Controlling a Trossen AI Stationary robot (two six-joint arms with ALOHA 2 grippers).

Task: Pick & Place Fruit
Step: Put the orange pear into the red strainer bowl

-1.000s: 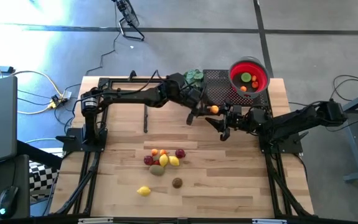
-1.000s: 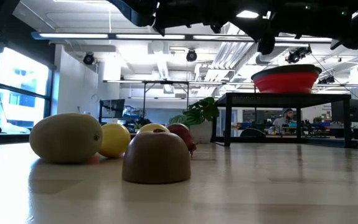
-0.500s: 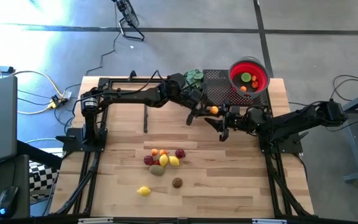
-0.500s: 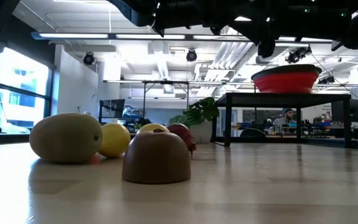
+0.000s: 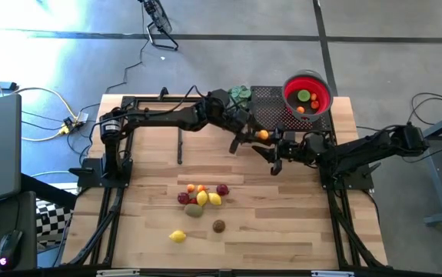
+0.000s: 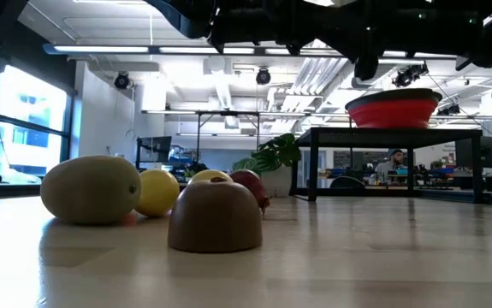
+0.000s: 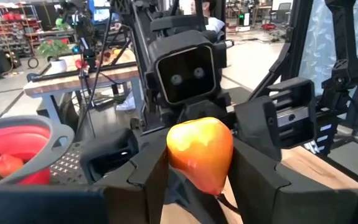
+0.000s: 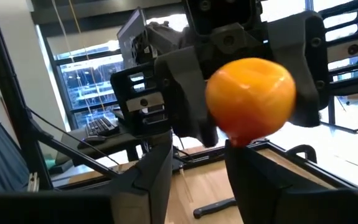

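Scene: A handover in mid-air is shown above the worktop [image 5: 282, 231], towards one o'clock from its middle, just short of the red bowl [image 5: 307, 95].

Left end effector [image 5: 257, 138]: It is clamped on an orange fruit [image 7: 200, 151]; in its wrist view the fruit is pinched between both fingers [image 7: 147, 171].

Right end effector [image 5: 273, 151]: It is met nose to nose with the left one. In its wrist view the fingers [image 8: 157, 165] are seen standing apart just under the orange fruit, and no contact with it can be made out.

Orange fruit: It is held off the worktop between the two end effectors, at about seven o'clock from the red bowl.

Other fruit: A small cluster [image 5: 202, 195] lies near the worktop's middle, with a yellow one [image 5: 177, 236] at seven o'clock and a brown one [image 5: 218, 225] at five o'clock of it, each a little apart. A few pieces [image 5: 307, 100] are already held in the red bowl.

Handling: The orange fruit is judged to be light, stiff and smooth, so slipping is more likely than crushing. Its rounded shape offers little flat surface.

Where to grip: The widest part is judged best, across the sides left free by the left fingers, so that the fruit is not squeezed out upwards or downwards.

Risk: If the left grip is released before the right one is closed, the fruit would be dropped and could roll.
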